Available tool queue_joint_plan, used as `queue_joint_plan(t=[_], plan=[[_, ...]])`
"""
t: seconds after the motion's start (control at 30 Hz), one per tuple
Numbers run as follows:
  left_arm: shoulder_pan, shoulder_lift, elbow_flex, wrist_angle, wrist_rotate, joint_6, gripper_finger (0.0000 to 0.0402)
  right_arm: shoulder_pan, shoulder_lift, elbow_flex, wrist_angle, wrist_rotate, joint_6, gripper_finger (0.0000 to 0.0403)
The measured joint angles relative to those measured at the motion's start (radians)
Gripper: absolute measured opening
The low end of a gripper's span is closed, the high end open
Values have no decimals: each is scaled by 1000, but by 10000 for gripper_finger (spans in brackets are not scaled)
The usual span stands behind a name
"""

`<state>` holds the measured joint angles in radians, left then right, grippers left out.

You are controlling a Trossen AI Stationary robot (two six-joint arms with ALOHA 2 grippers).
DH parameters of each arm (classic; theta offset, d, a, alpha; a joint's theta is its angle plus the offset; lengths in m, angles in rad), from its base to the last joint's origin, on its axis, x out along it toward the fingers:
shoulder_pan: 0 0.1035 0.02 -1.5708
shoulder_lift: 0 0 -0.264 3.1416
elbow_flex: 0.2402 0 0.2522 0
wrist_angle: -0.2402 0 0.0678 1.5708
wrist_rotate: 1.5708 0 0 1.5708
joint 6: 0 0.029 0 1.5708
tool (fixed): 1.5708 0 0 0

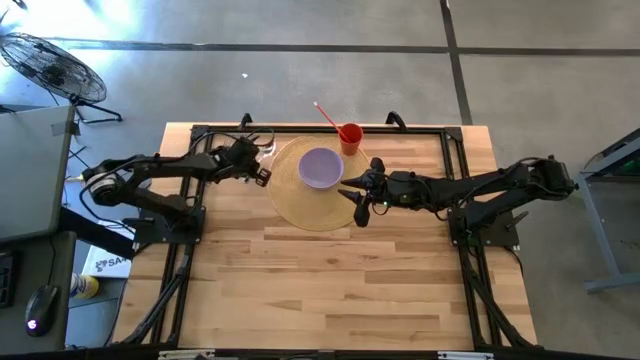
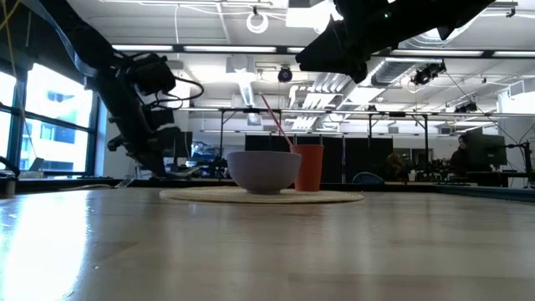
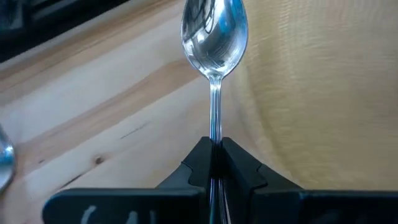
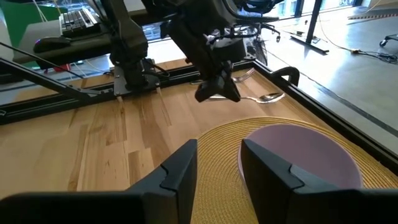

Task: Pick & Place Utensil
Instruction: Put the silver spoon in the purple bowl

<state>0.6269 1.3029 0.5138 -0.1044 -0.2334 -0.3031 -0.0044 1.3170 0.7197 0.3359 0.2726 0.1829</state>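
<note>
Polished steel catches our eye first: the spoon is clamped by its handle in the left pincer, bowl forward, above the pale wooden worktop at the edge of the woven placemat. We cannot see the handle's far end, hidden between the fingers. The right pincer hangs released over the placemat beside the lilac bowl. Behind the bowl stands a red cup with a straw.
</note>
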Motion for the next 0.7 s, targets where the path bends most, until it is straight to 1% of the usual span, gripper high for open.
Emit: queue_joint_plan(t=[0.07, 0.13, 0.2, 0.3, 0.37, 0.53, 0.63, 0.7], plan=[[-18, -28, 1, -19, 14, -6, 16, 0, 0, 0, 0, -5, 2, 118], [-34, -59, 10, -55, 48, -12, 16, 0, 0, 0, 0, -38, 36, 117], [-50, -80, 51, -133, 92, -17, 15, 0, 0, 0, -11, -98, 83, 117], [-90, -90, 140, -270, 100, -13, 15, 11, 0, 0, -50, -180, 135, 117], [-121, -89, 205, -346, 96, 3, 15, 30, 0, 0, -82, -185, 157, 117], [-212, -89, 346, -494, 117, 27, 15, 90, 0, 0, -155, -148, 188, 116], [-256, -90, 424, -556, 120, 39, 15, 130, 0, 0, -168, -139, 218, 116], [-274, -82, 468, -585, 149, 40, 15, 159, 0, 0, -171, -125, 228, 116]])
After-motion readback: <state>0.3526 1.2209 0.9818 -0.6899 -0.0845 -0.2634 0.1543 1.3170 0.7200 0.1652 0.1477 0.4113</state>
